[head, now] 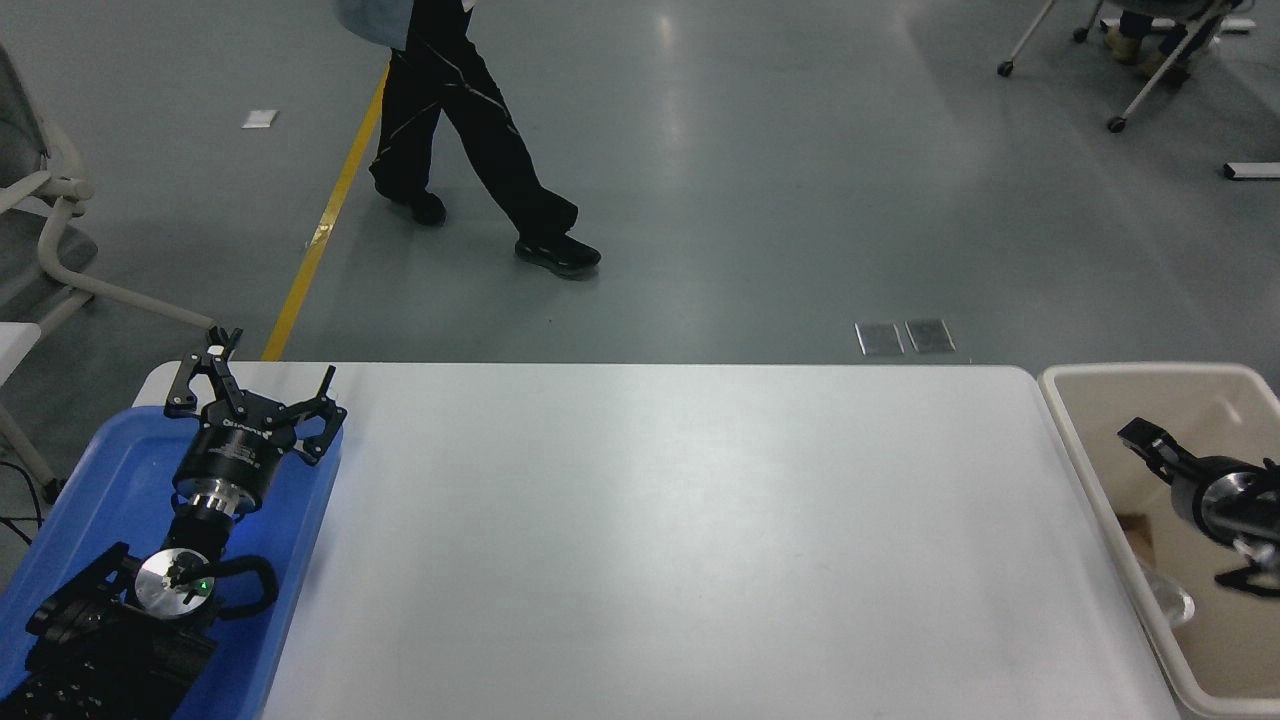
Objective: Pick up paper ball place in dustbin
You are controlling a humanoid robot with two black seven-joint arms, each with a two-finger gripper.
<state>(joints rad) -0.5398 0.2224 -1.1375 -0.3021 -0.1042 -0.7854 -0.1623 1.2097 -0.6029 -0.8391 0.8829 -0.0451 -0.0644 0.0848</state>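
The cream-beige dustbin (1060,400) stands at the table's right end. My right gripper (1195,512) comes in from the right edge and hangs over the inside of the bin. Its fingers are spread apart, with nothing between them. No paper ball shows on the table. A small tan-brown patch (1135,535) lies low in the bin beside the gripper; I cannot tell whether it is the paper ball. My left gripper (255,385) is parked at the lower left, open, over the blue tray.
A shallow blue tray (110,470) sits at the table's left end under the left arm. A person (470,130) walks on the floor beyond the far edge. A chair (50,240) stands at the far left. A clear plastic item (1170,600) lies in the bin.
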